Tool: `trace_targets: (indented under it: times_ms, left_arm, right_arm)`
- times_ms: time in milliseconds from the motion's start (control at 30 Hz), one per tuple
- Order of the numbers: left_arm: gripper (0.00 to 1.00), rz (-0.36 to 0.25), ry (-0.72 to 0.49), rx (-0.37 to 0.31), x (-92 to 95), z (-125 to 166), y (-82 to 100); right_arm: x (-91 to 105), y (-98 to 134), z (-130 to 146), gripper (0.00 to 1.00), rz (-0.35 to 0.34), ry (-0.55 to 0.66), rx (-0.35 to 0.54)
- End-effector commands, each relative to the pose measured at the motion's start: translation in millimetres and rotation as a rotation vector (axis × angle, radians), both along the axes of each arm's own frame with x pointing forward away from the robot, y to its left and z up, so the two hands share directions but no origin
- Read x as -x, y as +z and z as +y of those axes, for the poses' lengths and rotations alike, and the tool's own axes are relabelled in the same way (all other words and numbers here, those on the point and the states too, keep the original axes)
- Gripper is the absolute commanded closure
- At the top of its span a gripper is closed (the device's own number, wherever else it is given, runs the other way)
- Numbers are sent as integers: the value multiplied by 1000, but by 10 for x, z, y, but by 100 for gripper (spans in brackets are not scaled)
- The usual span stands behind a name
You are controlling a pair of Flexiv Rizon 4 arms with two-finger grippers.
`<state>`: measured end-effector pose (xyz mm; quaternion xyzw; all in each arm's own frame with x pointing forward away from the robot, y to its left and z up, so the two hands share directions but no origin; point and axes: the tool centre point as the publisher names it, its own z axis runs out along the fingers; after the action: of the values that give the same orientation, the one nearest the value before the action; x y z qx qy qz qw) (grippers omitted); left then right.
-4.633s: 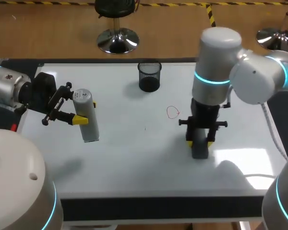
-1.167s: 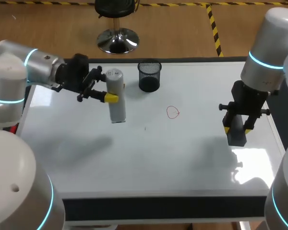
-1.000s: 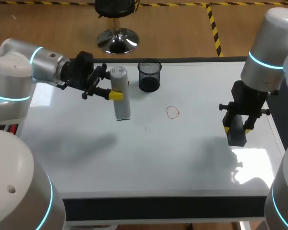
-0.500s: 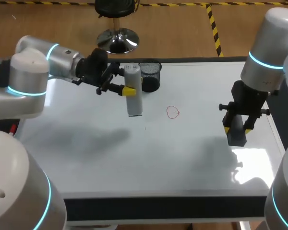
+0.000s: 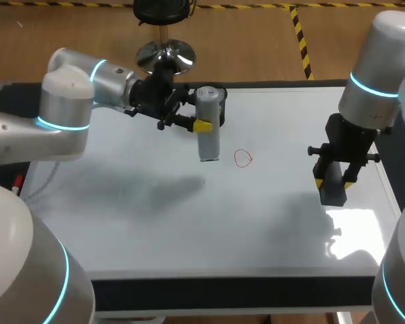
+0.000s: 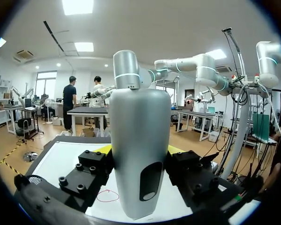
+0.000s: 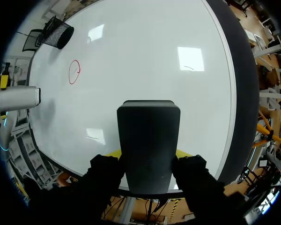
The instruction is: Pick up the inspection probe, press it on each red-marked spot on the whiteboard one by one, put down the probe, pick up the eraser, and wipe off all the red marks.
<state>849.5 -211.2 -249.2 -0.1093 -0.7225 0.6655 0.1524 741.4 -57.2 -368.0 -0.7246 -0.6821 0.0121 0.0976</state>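
The left arm's fingers [image 5: 202, 125] are clamped on the probe [image 5: 208, 135], one on each side. They hold it standing straight up, with its bottom end pointing down at the whiteboard [image 5: 155, 223]. It seems to be held that way so the bottom end can be pushed onto the red mark [image 5: 242, 158], a small red ring just beside the probe. The probe hangs over the far part of the board, in front of a black mesh cup [image 5: 223, 101], and does not seem to touch the board. It is a smooth grey tube with a dark oval window low on its side. The right arm's fingers [image 5: 318, 183] are clamped on the eraser [image 5: 333, 194], a dark block with round corners. It is near the right edge of the board, well apart from the red mark. That spot seems picked so the eraser is out of the probe's way and ready to wipe later.
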Motion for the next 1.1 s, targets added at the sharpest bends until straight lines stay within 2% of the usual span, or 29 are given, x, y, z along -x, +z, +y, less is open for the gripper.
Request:
trace_targets:
  times_ms: [33,367,500,733,1100]
  left_arm:
    - [100,10,-25,-1,-13,-187,-42]
    - [100,33,-29,-13,-32,-432,-150]
    - [100,20,-11,-29,-70,-487,-167]
    - [100,25,-18,-2,-123,-619,-187]
    - [100,12,-2,1,-218,-724,-291]
  right_arm:
    - [5,5,-9,100,-1,1,-2]
    - [5,5,-9,100,-1,1,-2]
    - [5,5,-9,100,-1,1,-2]
    - [5,5,-9,100,-1,1,-2]
    - [5,5,-9,100,-1,1,-2]
